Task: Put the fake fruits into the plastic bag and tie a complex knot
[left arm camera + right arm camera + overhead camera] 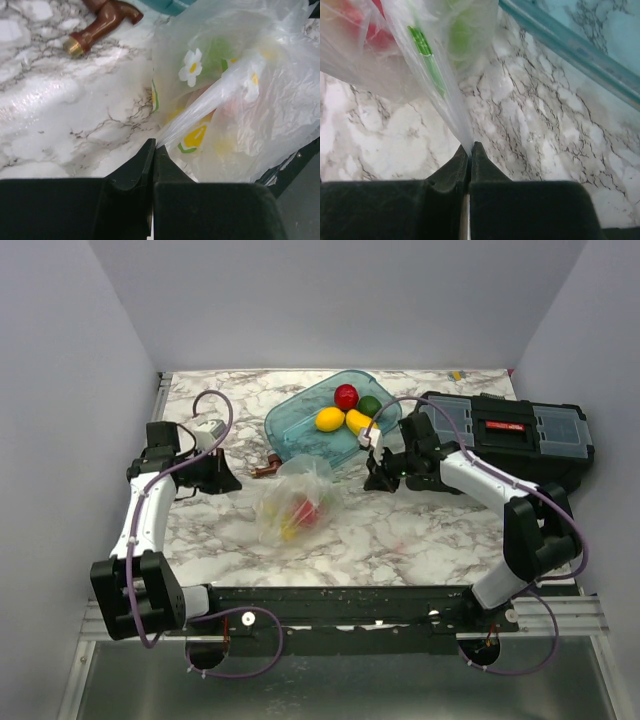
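I had the left hand (154,147) pinched fully shut on a fold of the plastic bag (295,502), the film running straight into the fingertips. The right hand (470,150) was likewise clamped on a thin, drawn-out strand of the same bag from the opposite side. The bag lay mid-worktop (400,540), just in front of the teal tub (300,430), with a few fake fruits (305,512), red and yellow, showing through the film. A red fruit (346,396), a lemon, a banana and a green one (370,406) sat in the tub, so I judged loading incomplete. I took the step in hand to be gathering the two film ends for the knot. To do it well: draw both ends up and apart evenly, so the load settles low and none rolls out. Keep tension moderate, since thin film tears at a pinch point. Cross the strands above the fruits, not beside them. Steer the left arm clear of the brown spout-shaped piece (100,25) lying near the bag. I saw no knot formed.
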Controlling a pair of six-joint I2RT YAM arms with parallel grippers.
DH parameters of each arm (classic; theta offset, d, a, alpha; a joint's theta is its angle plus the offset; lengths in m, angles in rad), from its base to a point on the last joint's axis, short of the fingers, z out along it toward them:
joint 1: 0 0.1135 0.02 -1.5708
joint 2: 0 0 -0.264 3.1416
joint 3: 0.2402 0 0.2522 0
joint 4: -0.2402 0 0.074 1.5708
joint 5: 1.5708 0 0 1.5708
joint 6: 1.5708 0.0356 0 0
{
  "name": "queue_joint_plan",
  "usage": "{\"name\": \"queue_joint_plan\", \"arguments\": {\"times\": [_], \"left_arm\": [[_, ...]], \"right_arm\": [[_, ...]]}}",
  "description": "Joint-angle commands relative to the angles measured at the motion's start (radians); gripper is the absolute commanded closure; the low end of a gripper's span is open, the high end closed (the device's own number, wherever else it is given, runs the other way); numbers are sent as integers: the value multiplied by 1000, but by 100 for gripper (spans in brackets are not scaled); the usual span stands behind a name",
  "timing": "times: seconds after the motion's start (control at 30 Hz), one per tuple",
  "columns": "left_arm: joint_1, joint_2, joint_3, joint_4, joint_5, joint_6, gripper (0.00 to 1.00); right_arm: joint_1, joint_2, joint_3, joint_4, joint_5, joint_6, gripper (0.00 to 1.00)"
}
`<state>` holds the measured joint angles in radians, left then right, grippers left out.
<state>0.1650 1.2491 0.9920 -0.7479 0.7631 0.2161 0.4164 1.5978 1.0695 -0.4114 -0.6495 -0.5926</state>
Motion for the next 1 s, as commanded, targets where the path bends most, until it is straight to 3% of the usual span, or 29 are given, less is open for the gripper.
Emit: {"name": "queue_joint_plan", "arguments": {"times": [0.0,0.13,0.43,0.57,0.6,0.63,0.7,0.73,0.8,0.97], "left_arm": [[142,59,-49,78,-304,77,100],[126,84,-98,114,-286,86,100],[-65,-21,-138,156,-223,75,100],[-70,-84,-128,134,-160,127,98],[-70,-103,-124,128,-143,141,91],[-70,-118,-112,113,-126,159,77],[-70,-144,-76,60,-75,222,37],[-70,-156,-63,48,-69,237,21],[-70,-200,-40,57,-74,258,2],[-70,-327,-64,191,-141,282,1]], "right_arm": [[-151,52,-103,-110,286,-138,99],[-144,64,-101,-97,202,-124,99],[-8,25,3,-191,37,-71,99],[-5,15,27,-192,35,-83,78],[-5,11,36,-190,38,-85,67],[-5,1,45,-188,39,-85,54],[-5,-22,60,-177,37,-82,24],[-6,-39,67,-166,36,-79,15],[-5,-70,69,-133,41,-58,0],[-6,-111,72,-38,93,9,0]]}}
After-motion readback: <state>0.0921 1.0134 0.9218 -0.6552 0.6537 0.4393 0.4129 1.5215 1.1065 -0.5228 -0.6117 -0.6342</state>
